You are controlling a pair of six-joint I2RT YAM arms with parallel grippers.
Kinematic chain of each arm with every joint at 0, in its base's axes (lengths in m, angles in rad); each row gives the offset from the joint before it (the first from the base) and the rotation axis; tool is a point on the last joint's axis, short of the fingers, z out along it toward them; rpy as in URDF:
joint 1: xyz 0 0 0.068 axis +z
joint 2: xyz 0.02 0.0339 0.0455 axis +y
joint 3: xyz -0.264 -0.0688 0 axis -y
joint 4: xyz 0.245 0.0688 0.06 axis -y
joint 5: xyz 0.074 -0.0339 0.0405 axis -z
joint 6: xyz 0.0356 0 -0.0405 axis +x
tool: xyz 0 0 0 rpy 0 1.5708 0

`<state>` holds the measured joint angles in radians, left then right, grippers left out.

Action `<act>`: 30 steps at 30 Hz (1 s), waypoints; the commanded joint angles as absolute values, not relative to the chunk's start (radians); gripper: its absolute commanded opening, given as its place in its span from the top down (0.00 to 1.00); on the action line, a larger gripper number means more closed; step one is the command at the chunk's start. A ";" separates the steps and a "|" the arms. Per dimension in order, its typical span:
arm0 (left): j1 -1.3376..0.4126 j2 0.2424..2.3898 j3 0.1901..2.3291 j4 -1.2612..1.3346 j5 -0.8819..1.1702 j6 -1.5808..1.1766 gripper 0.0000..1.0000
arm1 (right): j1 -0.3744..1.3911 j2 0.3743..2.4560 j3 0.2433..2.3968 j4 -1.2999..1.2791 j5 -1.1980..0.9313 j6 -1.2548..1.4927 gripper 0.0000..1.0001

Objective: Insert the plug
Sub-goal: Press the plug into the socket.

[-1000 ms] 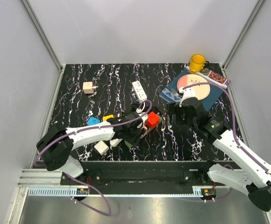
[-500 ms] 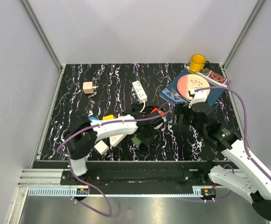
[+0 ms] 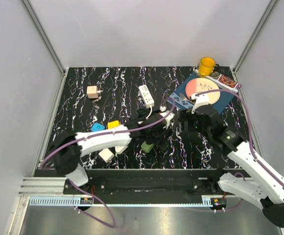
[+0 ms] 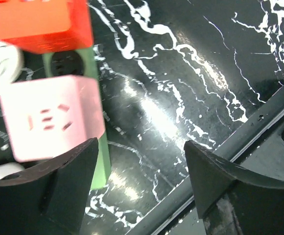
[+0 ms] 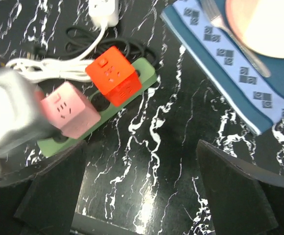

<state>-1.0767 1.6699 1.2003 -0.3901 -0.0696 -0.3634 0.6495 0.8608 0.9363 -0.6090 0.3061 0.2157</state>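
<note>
Our left claw stands spread. Its two black fingers are well apart, and only the black, white-veined marble-pattern tabletop shows between them, so it pinches nothing. Just beside the finger at the left of its wrist view sits the pink cube-shaped plastic plug. We cannot tell whether finger and plug touch.

The plug rests on top of the long green plastic power strip, next to a red cube-shaped plastic adaptor on the same strip. We cannot tell whether the plug's pins are fully home.

Our right claw is also spread wide and empty, above bare tabletop near the strip. In its own view the strip lies on a slant, with the pink plug toward its lower left end and the red adaptor nearer the middle. A white round cable runs just beyond the strip. To the right lies a blue patterned cloth placemat bearing a metal fork and a pink-and-cream round plate. In the overhead view a yellow ceramic mug stands at the far right corner.
</note>
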 commanded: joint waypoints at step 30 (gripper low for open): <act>-0.604 0.805 0.810 -0.428 -0.518 -0.077 0.01 | 0.792 1.572 1.262 -0.706 -0.061 -0.090 0.12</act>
<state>-0.6186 0.8379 0.8520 -0.4713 -0.4122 -0.1646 0.7856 1.5375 1.1896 -0.7025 -0.1326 -0.0437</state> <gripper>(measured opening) 0.985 0.881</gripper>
